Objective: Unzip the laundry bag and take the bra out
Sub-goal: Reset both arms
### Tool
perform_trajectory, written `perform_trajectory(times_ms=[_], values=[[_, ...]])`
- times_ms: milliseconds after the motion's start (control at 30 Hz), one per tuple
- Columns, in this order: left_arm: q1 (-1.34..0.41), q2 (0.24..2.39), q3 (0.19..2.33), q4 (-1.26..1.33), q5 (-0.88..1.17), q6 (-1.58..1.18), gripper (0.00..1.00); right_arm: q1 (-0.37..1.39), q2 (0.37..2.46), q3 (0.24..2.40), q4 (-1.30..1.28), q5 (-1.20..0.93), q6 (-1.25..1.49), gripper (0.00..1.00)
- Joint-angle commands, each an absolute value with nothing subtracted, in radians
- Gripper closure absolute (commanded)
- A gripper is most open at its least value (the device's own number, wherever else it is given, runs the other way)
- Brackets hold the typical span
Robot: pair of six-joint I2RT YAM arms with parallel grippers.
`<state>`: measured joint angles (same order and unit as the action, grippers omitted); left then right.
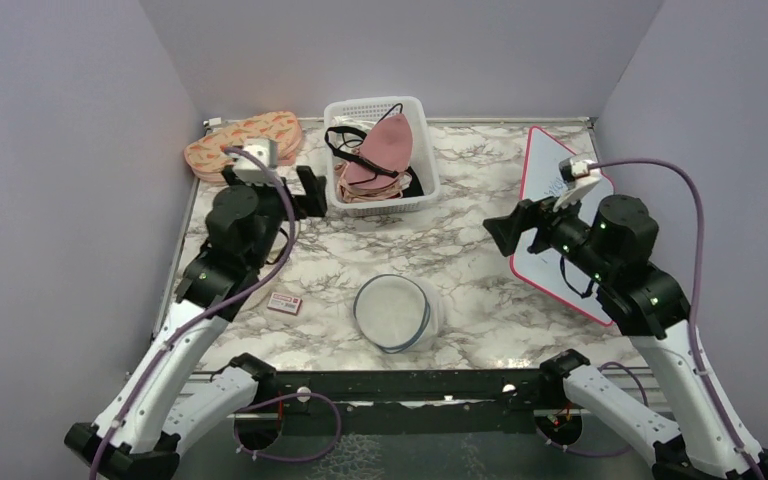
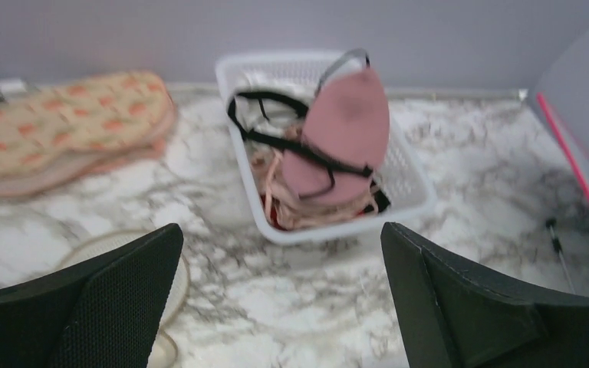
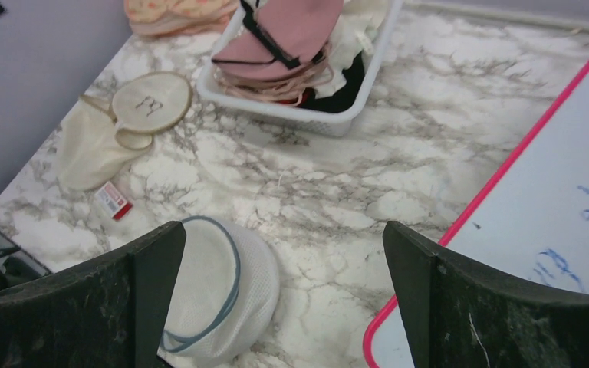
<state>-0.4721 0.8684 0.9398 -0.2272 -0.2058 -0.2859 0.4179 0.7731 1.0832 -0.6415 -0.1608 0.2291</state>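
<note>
The laundry bag (image 1: pixel 393 312), a round white mesh pouch with a blue-grey zip rim, lies on the marble table near the front middle. It also shows low in the right wrist view (image 3: pixel 215 295), partly behind one finger. The bra (image 1: pixel 390 145), dusty pink with black straps, rests on top of the clothes in the white slotted basket (image 1: pixel 425 195) at the back. My left gripper (image 1: pixel 312 195) hovers open just left of the basket, looking at the bra (image 2: pixel 345 126), with nothing between its fingers. My right gripper (image 1: pixel 505 232) hangs open and empty above the table's right middle.
A whiteboard with a pink rim (image 1: pixel 560 200) lies at the right under my right arm. An orange-patterned pouch (image 1: pixel 245 145) sits back left. A cream cloth pouch (image 3: pixel 92 149), a round hoop (image 3: pixel 152 102) and a small red-and-white box (image 1: pixel 285 303) lie at the left.
</note>
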Motion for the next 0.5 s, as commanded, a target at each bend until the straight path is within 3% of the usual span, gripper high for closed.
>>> perform_trajectory(times_ms=[0,167,467], values=[[-0.471,0.78,1.107,-0.278,-0.462,-0.163,0.01,0.42,0.674,1.15,-0.604,0.021,0.195,0.0],[-0.471,0.734,1.2,-0.311,-0.489,-0.099,0.01,0.42,0.612,1.173,-0.568,0.124,0.185,0.0],[-0.471,0.652,1.174,-0.328,-0.428,-0.13,0.01,0.42,0.563,1.146,-0.57,0.192,0.238,0.0]])
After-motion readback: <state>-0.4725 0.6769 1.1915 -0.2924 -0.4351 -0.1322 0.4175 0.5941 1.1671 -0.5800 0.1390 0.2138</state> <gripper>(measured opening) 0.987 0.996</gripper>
